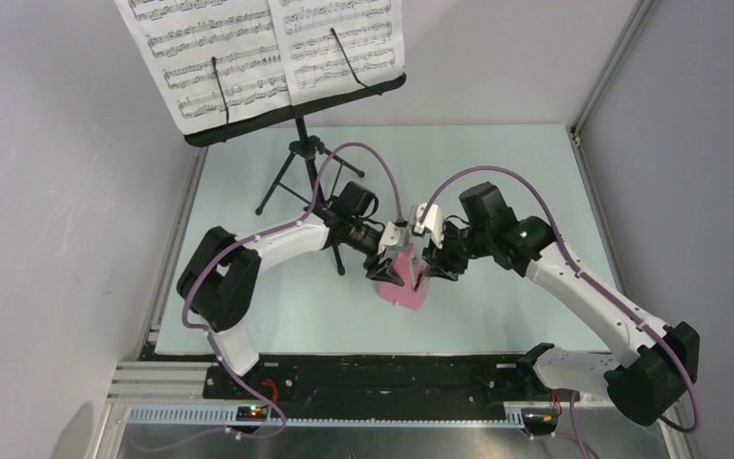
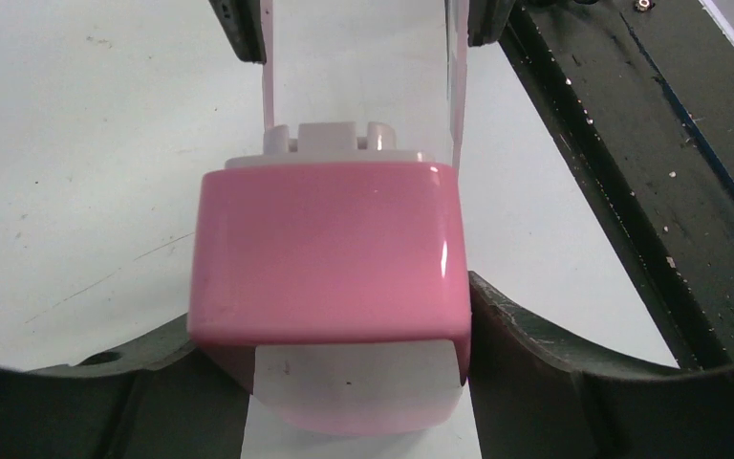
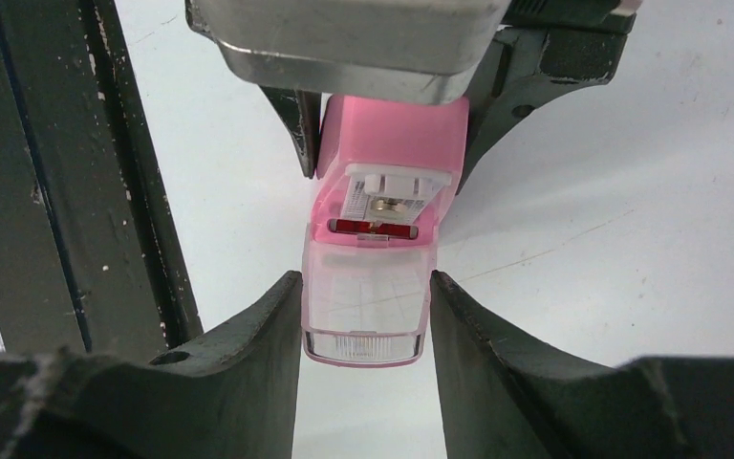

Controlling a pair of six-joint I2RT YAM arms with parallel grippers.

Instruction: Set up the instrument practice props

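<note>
The pink metronome (image 1: 403, 285) is in the middle of the white mat, held between both grippers. My left gripper (image 1: 389, 271) is shut on its pink body (image 2: 330, 249). My right gripper (image 1: 432, 266) is shut on its clear cover (image 3: 365, 311), which still overlaps the pink body (image 3: 397, 129). In the left wrist view the cover (image 2: 363, 67) reaches away from the body between the right gripper's fingers. The black music stand (image 1: 298, 153) stands at the back left. White sheet-music pages (image 1: 258, 48) lie on its desk under two wire holders.
The stand's tripod legs (image 1: 272, 191) spread on the mat (image 1: 497, 316) just behind my left arm. A black base rail (image 1: 373, 375) runs along the near edge and also shows in the left wrist view (image 2: 631, 172). Grey walls close in on both sides.
</note>
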